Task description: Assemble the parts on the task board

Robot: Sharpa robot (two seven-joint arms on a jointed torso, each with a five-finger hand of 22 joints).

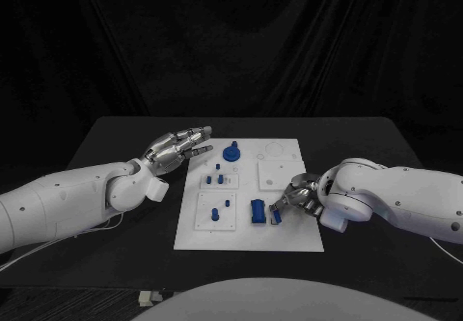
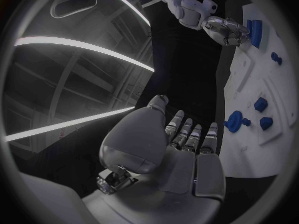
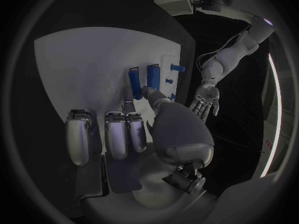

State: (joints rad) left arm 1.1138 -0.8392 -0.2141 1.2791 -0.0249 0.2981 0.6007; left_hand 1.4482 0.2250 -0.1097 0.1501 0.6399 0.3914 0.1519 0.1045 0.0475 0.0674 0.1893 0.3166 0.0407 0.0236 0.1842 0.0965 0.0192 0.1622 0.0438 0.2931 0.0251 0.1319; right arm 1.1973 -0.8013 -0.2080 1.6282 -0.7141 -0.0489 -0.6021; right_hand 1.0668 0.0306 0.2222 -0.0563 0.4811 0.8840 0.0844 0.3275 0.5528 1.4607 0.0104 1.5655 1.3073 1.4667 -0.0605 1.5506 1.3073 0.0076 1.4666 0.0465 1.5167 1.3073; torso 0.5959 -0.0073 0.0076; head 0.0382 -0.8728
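The white task board [image 1: 290,237] lies mid-table. My right hand [image 1: 297,195] is low over its near right part and pinches a narrow blue part [image 1: 277,215] between thumb and a fingertip, right beside a blue block [image 1: 259,210] standing in the board. The right wrist view has the narrow part [image 3: 134,82] next to the block [image 3: 153,74], with the thumb tip at the part's near end. My left hand [image 1: 178,148] hovers palm sideways, fingers apart and holding nothing, just off the board's far left corner. A round blue knob [image 1: 231,152] and small blue pegs [image 1: 220,179] stand on the board.
Further blue pegs [image 1: 214,214] stand in the near left panel of the board. The left wrist view has the knob [image 2: 234,120] and the right hand [image 2: 227,30] across the board. A small connector [image 1: 144,299] lies at the table's front edge.
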